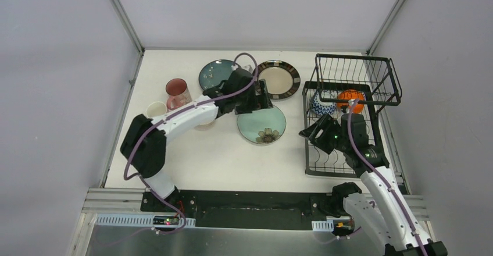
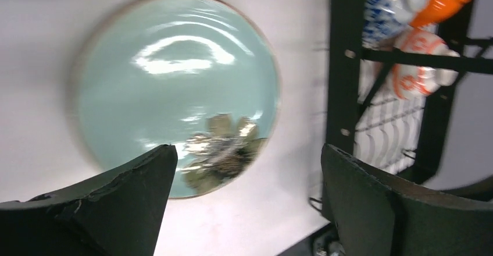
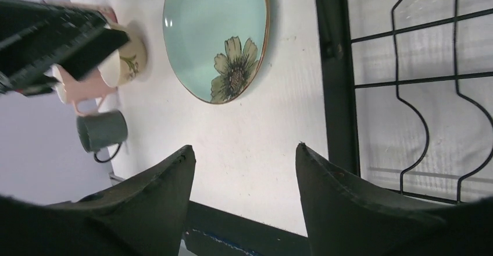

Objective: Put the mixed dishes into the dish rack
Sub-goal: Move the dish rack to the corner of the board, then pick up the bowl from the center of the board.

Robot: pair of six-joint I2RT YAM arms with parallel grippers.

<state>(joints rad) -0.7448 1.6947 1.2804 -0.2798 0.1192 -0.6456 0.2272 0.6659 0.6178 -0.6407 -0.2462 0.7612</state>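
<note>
- Right fingers (image 3: 145, 209) are standing apart and gripping nothing, hanging over the bench (image 3: 256, 128) just beside the dish rack (image 3: 334, 64).
- Left fingers (image 2: 116, 209) are gaping wide and empty above the mint green plate (image 2: 174, 87), which is lying flat on the bench.
- Orange bowl (image 1: 350, 98) is sitting inside the dish rack; the dark teal plate (image 1: 214, 73) and beige plate (image 1: 282, 77) are lying farther back.

We see a white table (image 1: 221, 160) carrying the mint green flower plate (image 1: 261, 124), dark teal speckled plate (image 1: 213, 74), dark-rimmed beige plate (image 1: 281, 79), pink cups (image 1: 176, 89) and black wire dish rack (image 1: 353, 56).
</note>
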